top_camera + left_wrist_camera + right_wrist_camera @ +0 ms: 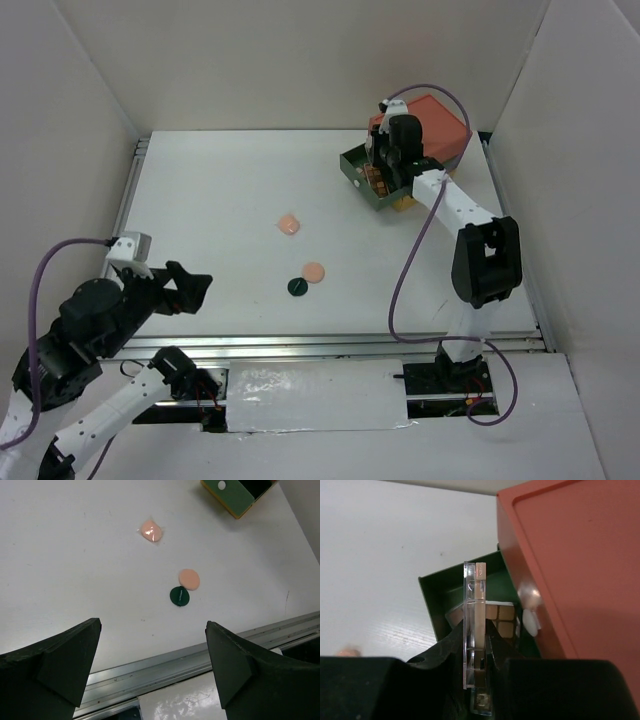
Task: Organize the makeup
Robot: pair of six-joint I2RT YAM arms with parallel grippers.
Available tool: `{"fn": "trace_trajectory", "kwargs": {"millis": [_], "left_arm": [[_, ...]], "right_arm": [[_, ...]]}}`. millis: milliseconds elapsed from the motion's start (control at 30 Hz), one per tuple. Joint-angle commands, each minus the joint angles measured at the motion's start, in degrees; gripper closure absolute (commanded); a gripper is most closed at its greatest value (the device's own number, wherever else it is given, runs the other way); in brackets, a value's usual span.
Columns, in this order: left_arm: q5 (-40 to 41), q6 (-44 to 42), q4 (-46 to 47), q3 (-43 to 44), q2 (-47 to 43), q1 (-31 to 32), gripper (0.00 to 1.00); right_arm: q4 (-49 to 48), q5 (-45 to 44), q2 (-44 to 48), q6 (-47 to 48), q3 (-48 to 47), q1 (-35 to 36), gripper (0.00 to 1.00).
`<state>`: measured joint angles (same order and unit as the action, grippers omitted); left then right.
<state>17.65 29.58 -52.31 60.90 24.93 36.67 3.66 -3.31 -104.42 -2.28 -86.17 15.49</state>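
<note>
My right gripper (385, 165) is shut on a long eyeshadow palette (474, 590) in a clear case. It holds the palette on edge above the open green drawer (432, 597), and the gripper (474, 636) also shows in the right wrist view. A second brown palette (501, 619) lies flat in that drawer. Two peach round compacts (289, 224) (314, 271) and a dark green disc (297, 287) lie mid-table. They also show in the left wrist view: compact (151, 531), compact (189, 578), disc (179, 596). My left gripper (190, 290) is open and empty near the front left. The green tubes and the square palette are out of view.
The orange drawer box (430, 120) stands at the back right with its green drawer (352, 165) pulled out towards the left. Its corner shows in the left wrist view (235, 497). A metal rail (165, 667) runs along the table's front edge. White walls enclose the table.
</note>
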Motion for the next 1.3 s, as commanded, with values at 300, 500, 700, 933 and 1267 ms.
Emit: {"fn": "trace_trajectory", "kwargs": {"millis": [300, 500, 700, 933, 1267], "left_arm": [[1.42, -2.86, 2.92, -1.31, -1.82, 0.07, 0.01], [0.46, -3.22, 3.97, -2.02, -1.11, 0.07, 0.01], [0.81, -3.04, 3.97, -1.93, -1.11, 0.07, 0.01], [0.72, -3.13, 4.06, -2.02, -1.20, 0.07, 0.01], [0.63, -3.04, 4.15, -2.11, -1.73, 0.07, 0.01]], "right_arm": [[0.38, 5.78, -2.54, -2.28, -1.72, -0.10, 0.84], [1.08, 7.09, -3.77, -3.16, -2.60, -0.89, 0.81], [2.05, 9.38, -3.51, -3.34, -2.95, -0.98, 0.69], [5.12, 6.22, -2.81, -4.48, -4.71, -1.07, 0.53], [8.20, 0.24, -3.50, -2.73, -6.90, -1.07, 0.53]]}}
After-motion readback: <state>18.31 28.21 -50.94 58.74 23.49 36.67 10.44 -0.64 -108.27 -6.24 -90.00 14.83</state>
